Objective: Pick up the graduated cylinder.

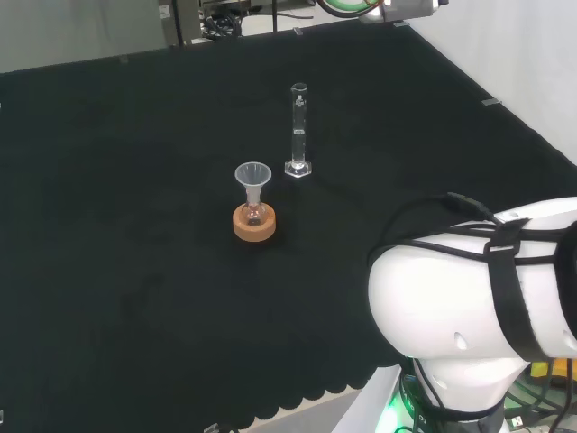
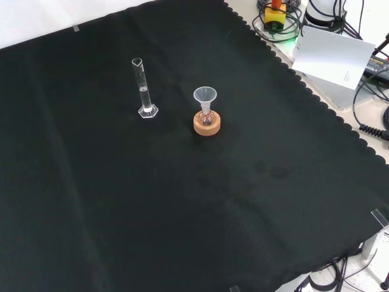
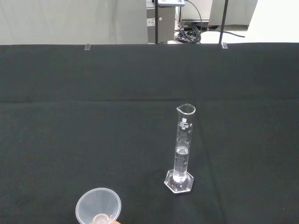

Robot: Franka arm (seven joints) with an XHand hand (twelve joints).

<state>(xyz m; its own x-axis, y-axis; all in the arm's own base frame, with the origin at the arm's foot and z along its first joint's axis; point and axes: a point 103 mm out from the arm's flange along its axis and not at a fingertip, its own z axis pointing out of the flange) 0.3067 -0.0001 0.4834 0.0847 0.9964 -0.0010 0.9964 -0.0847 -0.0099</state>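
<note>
Graduated cylinder [image 1: 298, 131] upright on the black-clothed bench [image 1: 135, 271], resting on its hexagonal foot, untouched. It stands ahead of the wrist camera, hence in front of the robot hand, well apart from it. How far the robot hand is open, and whether it holds anything, cannot be told.

Appearance: a tall, narrow tube of clear glass with a small pouring lip at the rim, printed graduations along the wall and what looks like a little clear liquid in its lower part.

Nearby: a clear funnel [image 1: 253, 177] seated in a small flask on a cork ring [image 1: 254, 224], just beside the cylinder and nearer the wrist camera.

Risks, as judged: the tall tube on a small foot may tip if brushed high up; an approach passing low could knock the funnel; smooth glass may slip between the fingers and spill the liquid.
</note>
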